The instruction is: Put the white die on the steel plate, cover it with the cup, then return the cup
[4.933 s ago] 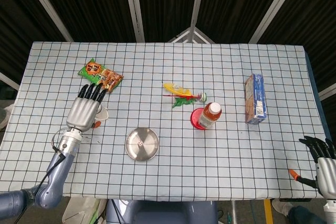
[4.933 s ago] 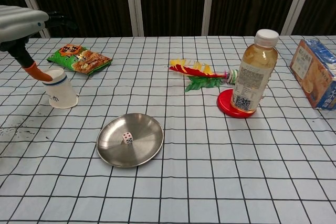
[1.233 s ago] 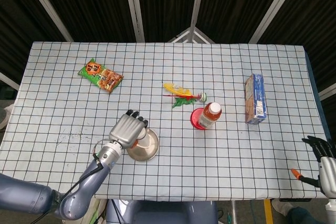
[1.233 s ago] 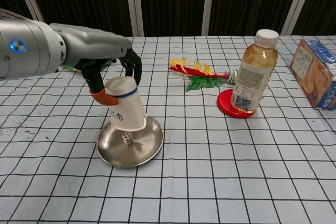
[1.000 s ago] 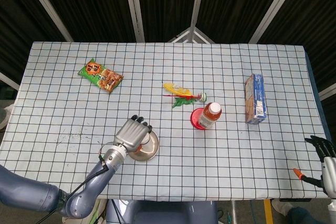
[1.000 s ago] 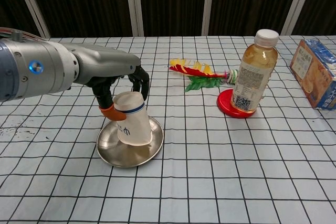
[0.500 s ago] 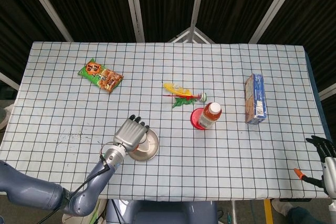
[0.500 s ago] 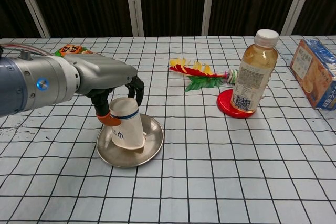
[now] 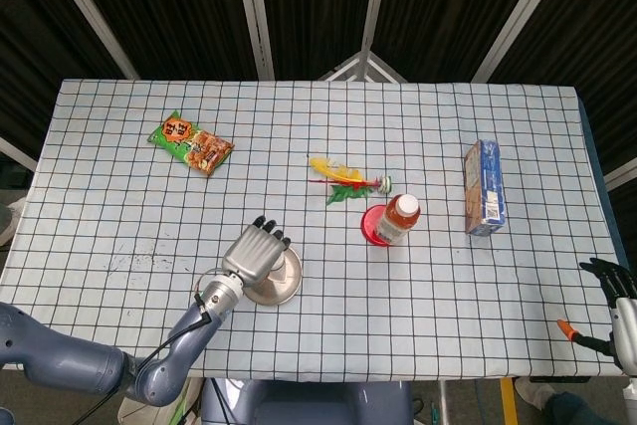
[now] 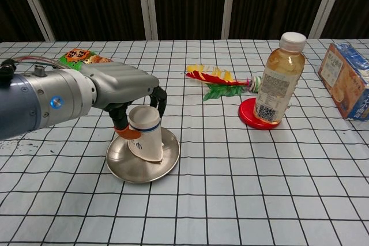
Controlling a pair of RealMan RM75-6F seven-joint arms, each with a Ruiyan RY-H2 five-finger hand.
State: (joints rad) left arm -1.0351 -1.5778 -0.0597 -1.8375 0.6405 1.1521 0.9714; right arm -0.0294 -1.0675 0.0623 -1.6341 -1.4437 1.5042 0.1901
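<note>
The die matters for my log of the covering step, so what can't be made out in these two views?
- White die: hidden in both views by the upturned cup and left hand.
- Steel plate: far part hidden, chest view.
- Right hand: cut off by head view's edge; grip unclear.

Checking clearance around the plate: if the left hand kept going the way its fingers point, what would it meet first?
The left hand points away across the table while holding the cup on the steel plate. The feather toy looks like the first thing ahead, though depth is uncertain.
</note>
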